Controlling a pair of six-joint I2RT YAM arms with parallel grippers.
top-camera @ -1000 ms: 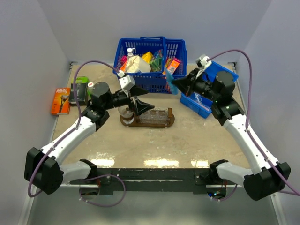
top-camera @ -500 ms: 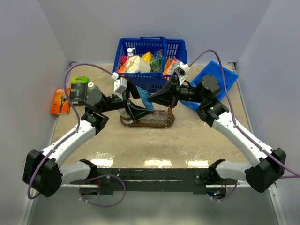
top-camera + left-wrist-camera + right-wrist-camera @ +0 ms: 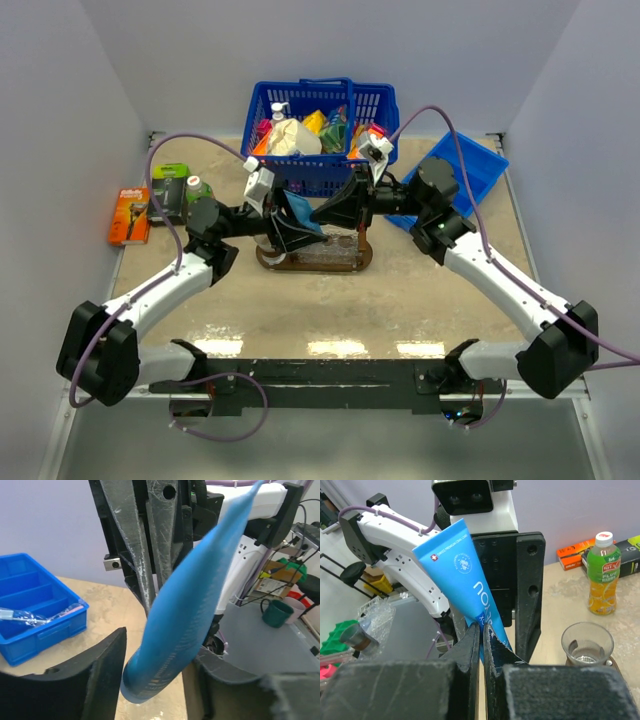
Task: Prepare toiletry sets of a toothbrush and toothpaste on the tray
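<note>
Toothpaste tube, blue, is clamped between the shut jaws of the right gripper. It hangs in mid-air above the tray on the bench. The left gripper has its jaws either side of the flat end; whether they pinch it, I cannot tell. This looks like a handover: the left must grip firmly before the right releases. A second ago the right arm was by the blue bin, and the left jaws stood wider.
</note>
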